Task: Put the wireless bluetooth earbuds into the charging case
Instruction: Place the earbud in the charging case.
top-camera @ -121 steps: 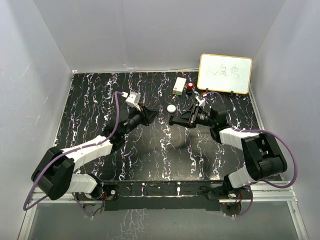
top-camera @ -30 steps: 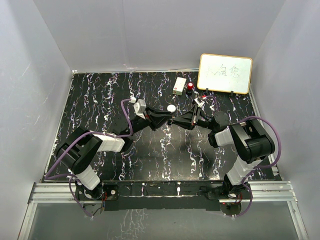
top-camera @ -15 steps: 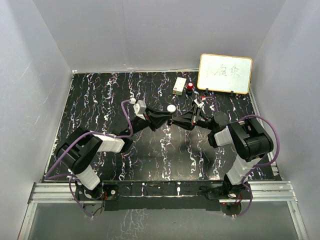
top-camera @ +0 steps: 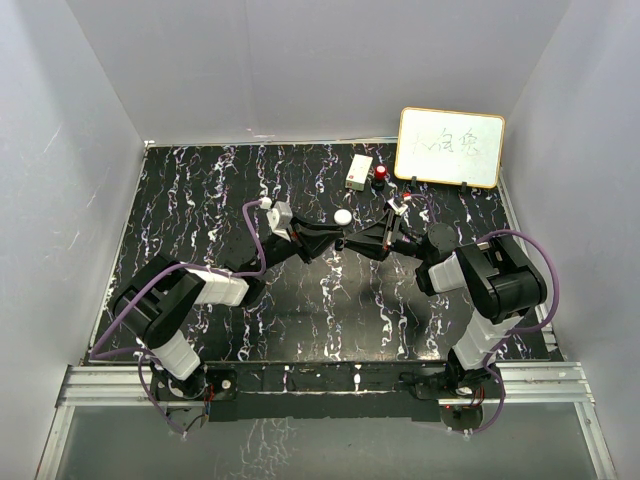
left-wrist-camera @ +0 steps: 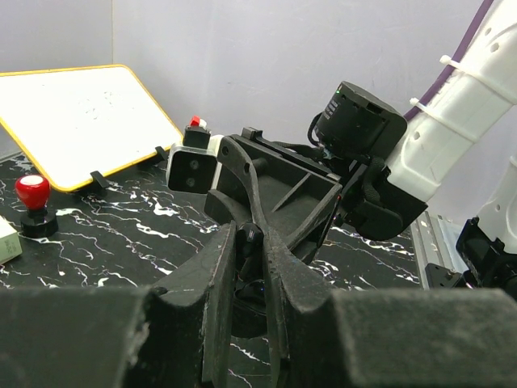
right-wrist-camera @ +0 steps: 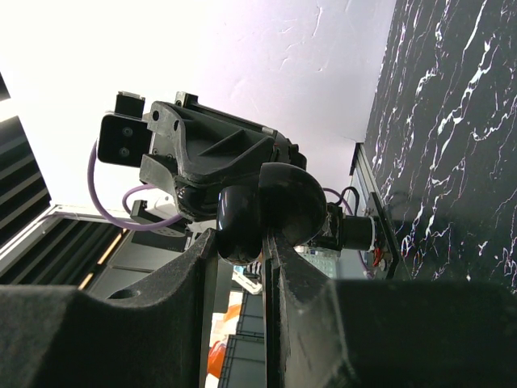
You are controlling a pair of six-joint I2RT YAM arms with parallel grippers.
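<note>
Both arms have drawn together since four seconds ago. Then their tips stood apart on either side of the table's middle. Now the left gripper (top-camera: 334,239) and the right gripper (top-camera: 351,238) meet tip to tip, just on the near side of the small white round puck (top-camera: 343,216). Over the last half second nothing shifts visibly.

From above, the meeting point is only a dark knot against the black white-veined marble table (top-camera: 200,200). The right wrist view shows the right gripper clenched on a glossy black rounded charging case (right-wrist-camera: 271,200), whose lower part is hidden between the fingers (right-wrist-camera: 295,279).

In the left wrist view the left fingers (left-wrist-camera: 216,279) stand close together with something dark in the gap. What it is, and whether they pinch it, cannot be told. The tiny black stemmed earbuds cannot be made out in any view. The yellow-framed whiteboard (top-camera: 450,147) stands at the far right, its writing illegible.
</note>
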